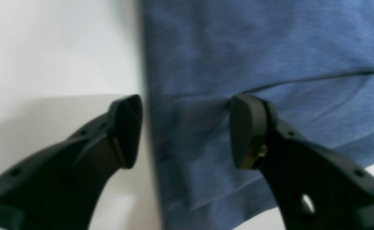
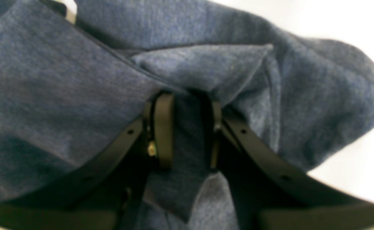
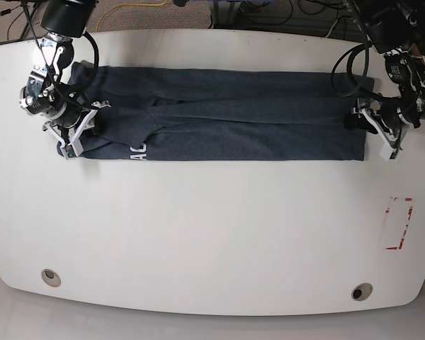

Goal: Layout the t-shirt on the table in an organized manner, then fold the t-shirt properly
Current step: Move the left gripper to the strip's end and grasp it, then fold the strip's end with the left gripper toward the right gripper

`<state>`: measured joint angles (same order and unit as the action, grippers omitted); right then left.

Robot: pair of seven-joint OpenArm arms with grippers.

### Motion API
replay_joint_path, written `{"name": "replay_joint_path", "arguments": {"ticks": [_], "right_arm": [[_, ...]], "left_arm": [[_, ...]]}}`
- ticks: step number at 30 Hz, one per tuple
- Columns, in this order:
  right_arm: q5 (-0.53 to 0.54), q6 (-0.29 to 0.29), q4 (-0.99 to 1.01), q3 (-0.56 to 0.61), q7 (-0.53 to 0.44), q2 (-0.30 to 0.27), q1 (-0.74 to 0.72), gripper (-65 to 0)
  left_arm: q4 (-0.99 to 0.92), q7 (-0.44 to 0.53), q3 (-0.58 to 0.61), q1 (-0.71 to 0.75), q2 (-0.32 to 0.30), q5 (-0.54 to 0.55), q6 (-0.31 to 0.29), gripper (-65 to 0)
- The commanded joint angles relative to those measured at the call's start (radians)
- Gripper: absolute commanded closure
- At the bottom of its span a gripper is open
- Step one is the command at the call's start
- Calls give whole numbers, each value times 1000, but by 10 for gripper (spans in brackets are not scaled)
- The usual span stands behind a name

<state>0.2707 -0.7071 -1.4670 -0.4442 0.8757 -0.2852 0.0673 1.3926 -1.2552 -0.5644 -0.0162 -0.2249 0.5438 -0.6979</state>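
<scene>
The t-shirt lay along the far edge of the table as a long narrow band, its sides already folded in toward the middle, with a scrap of white lettering showing near its left end in the base view. It reached almost from one far corner of the table to the other.

The right gripper was closed on a bunched fold of cloth at the lettered end; in the right wrist view the fabric was pinched between the two pads and draped over and around the fingers. The left gripper stood wide at the opposite end and held nothing. One pad was over the bare table just beside the shirt's edge, and the other pad was over the cloth near a seam line. Whether the pads touched the surface could not be told.

The shirt looked like thin, soft, light cotton that would sag, crease and slide easily on the glossy tabletop. It would likely keep no shape when lifted, so a grip at a single point would let the rest droop and the folded layers slip apart. The end hems and corners, where all the layers stack, seemed the sounder places to take hold, with both ends carried together so the band stayed flat.
</scene>
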Motion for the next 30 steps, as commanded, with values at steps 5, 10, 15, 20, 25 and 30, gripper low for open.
{"name": "replay_joint_path", "arguments": {"ticks": [5,10,15,20,25,30], "right_arm": [[-23,9,-4,-5,41,-10,-4,-140],[-23,9,-4,-5,41,-10,-4,-138],[-23,9,-4,-5,40,-10,-4,-138],[-23,9,-4,-5,40,-10,-4,-138],[-23,9,-4,-5,40,-10,-4,-138],[-21,9,-7,-5,40,-10,-4,-138]], "left_arm": [[4,-30,45,9,-5,-17,0,-296],[4,-30,43,9,-6,-26,0,-139],[55,-24,43,11,-5,-74,0,-42],[153,-16,45,38,-5,-107,0,-40],[304,-22,108,54,-9,-104,0,-40],[454,-28,228,91,-3,-101,0,-42]]}}
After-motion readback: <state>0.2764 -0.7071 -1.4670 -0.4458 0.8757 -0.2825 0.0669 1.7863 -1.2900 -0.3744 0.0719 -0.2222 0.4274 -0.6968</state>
